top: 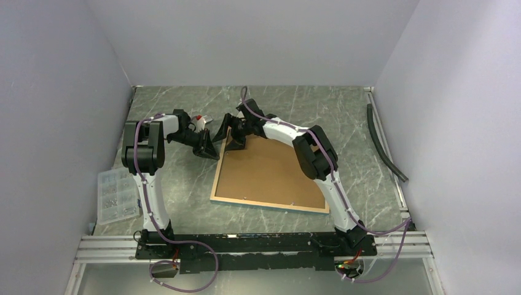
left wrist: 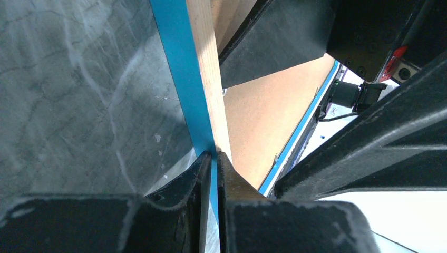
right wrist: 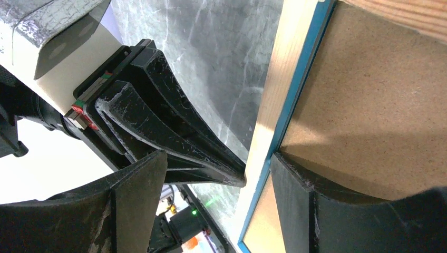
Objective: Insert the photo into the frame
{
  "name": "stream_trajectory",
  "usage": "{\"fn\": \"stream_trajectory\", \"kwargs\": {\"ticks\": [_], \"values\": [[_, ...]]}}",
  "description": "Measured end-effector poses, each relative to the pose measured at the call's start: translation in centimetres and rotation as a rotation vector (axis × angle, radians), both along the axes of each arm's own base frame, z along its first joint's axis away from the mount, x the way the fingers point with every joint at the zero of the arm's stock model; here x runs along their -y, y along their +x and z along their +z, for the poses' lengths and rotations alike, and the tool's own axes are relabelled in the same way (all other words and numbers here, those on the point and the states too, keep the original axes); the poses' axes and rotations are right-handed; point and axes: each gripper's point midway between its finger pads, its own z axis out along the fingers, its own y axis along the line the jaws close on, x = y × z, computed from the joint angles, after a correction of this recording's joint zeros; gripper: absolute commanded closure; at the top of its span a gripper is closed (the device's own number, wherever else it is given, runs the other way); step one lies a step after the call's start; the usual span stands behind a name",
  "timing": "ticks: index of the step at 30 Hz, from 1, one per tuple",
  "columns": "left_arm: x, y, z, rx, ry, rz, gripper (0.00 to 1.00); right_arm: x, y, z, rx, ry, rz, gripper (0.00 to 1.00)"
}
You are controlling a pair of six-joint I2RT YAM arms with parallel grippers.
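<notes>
The frame (top: 264, 205) lies face down in the middle of the table, with a brown hardboard backing panel (top: 270, 172) in its back. My left gripper (top: 209, 149) is at the frame's far left corner. In the left wrist view it (left wrist: 214, 158) is shut on the frame's thin blue rim and light wood edge (left wrist: 203, 79). My right gripper (top: 232, 139) is open over the same corner. In the right wrist view it (right wrist: 216, 158) straddles the wood edge (right wrist: 274, 89), with one finger (right wrist: 300, 205) on the backing panel (right wrist: 369, 116). The photo is hidden or out of view.
A clear plastic parts box (top: 117, 195) lies at the left, near the left arm. A black hose (top: 384, 144) lies along the right wall. An aluminium rail (top: 246, 243) runs along the near edge. Walls close in three sides.
</notes>
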Motion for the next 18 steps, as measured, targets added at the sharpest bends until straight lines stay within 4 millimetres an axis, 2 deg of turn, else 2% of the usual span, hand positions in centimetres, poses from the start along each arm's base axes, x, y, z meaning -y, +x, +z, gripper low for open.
{"fn": "stream_trajectory", "kwargs": {"ticks": [9, 14, 18], "values": [[0.0, 0.0, 0.0, 0.001, 0.000, -0.001, 0.87, 1.3, 1.0, 0.9, 0.024, 0.026, 0.031, 0.20], [0.0, 0.0, 0.0, 0.000, 0.000, -0.001, 0.87, 3.0, 2.5, 0.7, 0.033, 0.016, 0.007, 0.20], [0.0, 0.0, 0.0, 0.000, 0.000, -0.001, 0.87, 3.5, 2.5, 0.1, 0.028, 0.010, 0.008, 0.20]]}}
